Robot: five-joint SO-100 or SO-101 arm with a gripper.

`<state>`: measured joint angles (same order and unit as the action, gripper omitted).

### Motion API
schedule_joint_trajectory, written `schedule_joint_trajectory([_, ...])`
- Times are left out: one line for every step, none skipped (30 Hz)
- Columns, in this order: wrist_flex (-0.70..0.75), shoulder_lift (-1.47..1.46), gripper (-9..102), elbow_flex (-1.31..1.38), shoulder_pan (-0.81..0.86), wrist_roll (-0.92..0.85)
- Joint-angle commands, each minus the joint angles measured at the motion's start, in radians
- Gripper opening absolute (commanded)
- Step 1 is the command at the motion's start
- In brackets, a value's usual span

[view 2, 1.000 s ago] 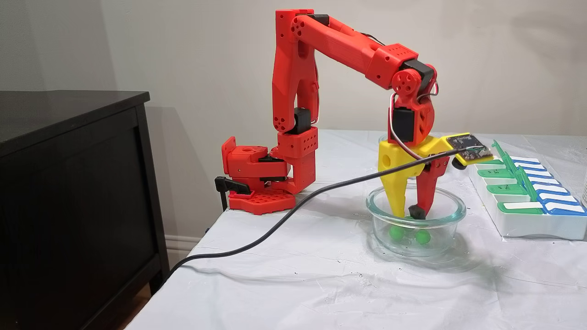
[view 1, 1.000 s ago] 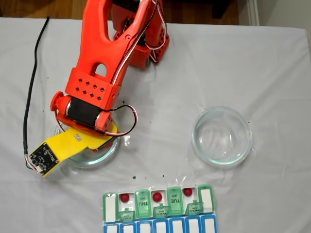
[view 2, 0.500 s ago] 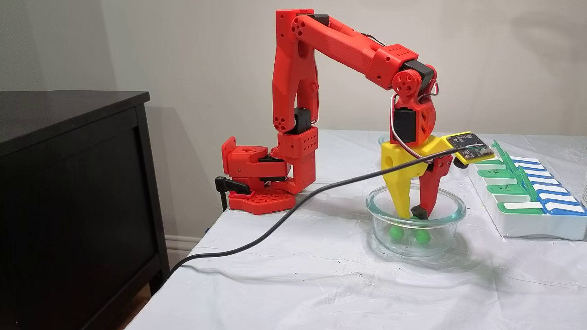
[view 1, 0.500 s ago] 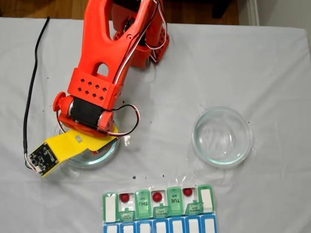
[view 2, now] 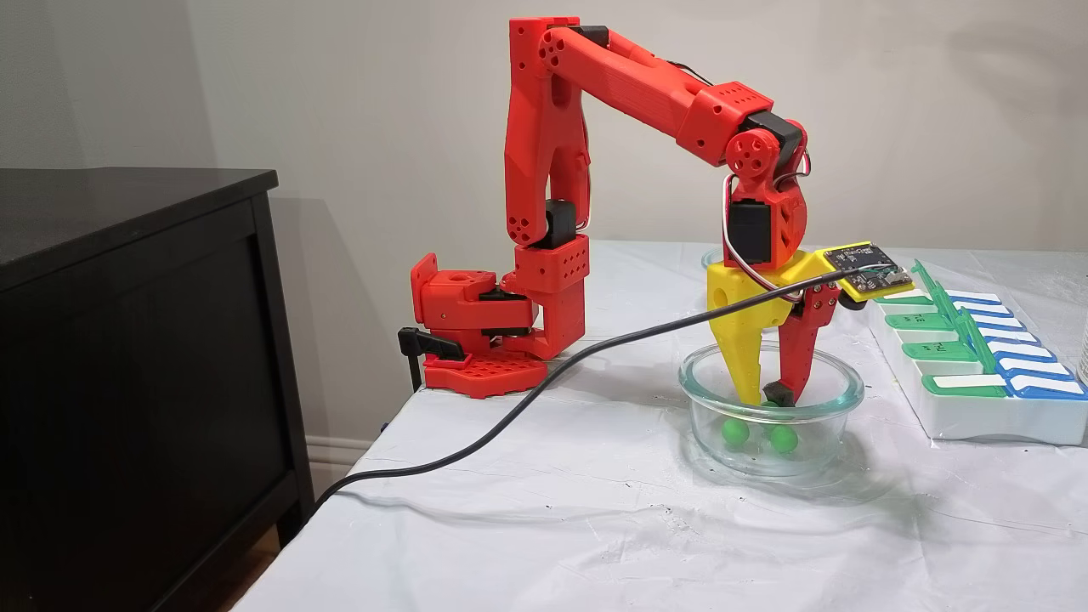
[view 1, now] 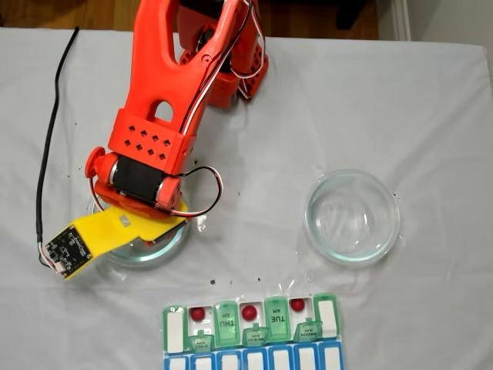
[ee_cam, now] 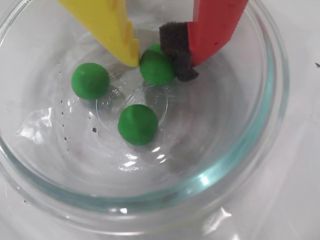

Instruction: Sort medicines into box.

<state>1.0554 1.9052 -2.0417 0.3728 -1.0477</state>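
In the wrist view my gripper [ee_cam: 156,61] is shut on a green medicine ball [ee_cam: 155,69], which is pinched between the yellow finger and the black foam pad of the red finger [ee_cam: 215,25]. Two more green medicines [ee_cam: 90,80] [ee_cam: 137,124] lie loose on the floor of the round glass dish [ee_cam: 272,125]. From the side, the gripper [view 2: 767,398] reaches down into that dish [view 2: 837,416], just above the two loose balls [view 2: 735,432] [view 2: 783,438]. The box [view 1: 176,330] lies at the near table edge with three dark red medicines [view 1: 198,314] [view 1: 248,312] [view 1: 297,305] in open green compartments.
A second glass dish [view 1: 353,217] with nothing in it stands to the right in the top-down fixed view. A black cable [view 2: 510,416] trails from the wrist camera across the white cloth. A dark cabinet [view 2: 127,340] stands beyond the table's left edge, and the box [view 2: 977,421] sits right of the dish.
The fingers have closed from a wider gap onto one green ball. The gripper has stayed at the same height inside the dish, while the two other green balls have stayed put.
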Motion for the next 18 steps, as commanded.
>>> schedule_joint_trajectory([0.057,0.077,0,0.13,-0.009,0.021])
schedule_joint_trajectory([0.08,0.087,0,0.16,-0.009,0.025])
schedule_joint_trajectory([0.095,0.098,0,0.184,-0.006,0.026])
schedule_joint_trajectory([0.114,0.109,0,0.21,-0.002,0.025])
schedule_joint_trajectory([0.127,0.121,0,0.235,0.002,0.025])
schedule_joint_trajectory([0.137,0.132,0,0.256,0.005,0.025])
schedule_joint_trajectory([0.146,0.141,0,0.278,0.009,0.02])
schedule_joint_trajectory([0.15,0.149,0,0.299,0.015,0.02])
schedule_joint_trajectory([0.155,0.155,0,0.319,0.02,0.018])
schedule_joint_trajectory([0.161,0.158,0,0.344,0.026,0.012])
schedule_joint_trajectory([0.172,0.16,0,0.371,0.032,0.011])
schedule_joint_trajectory([0.189,0.161,0,0.403,0.037,0.009])
schedule_joint_trajectory([0.201,0.166,0,0.426,0.038,0.009])
schedule_joint_trajectory([0.209,0.175,0,0.443,0.032,0.017])
schedule_joint_trajectory([0.212,0.189,0,0.453,0.018,0.026])
schedule_joint_trajectory([0.209,0.21,0,0.451,-0.008,0.043])
schedule_joint_trajectory([0.204,0.225,0,0.445,-0.032,0.063])
schedule_joint_trajectory([0.19,0.247,0,0.428,-0.067,0.097])
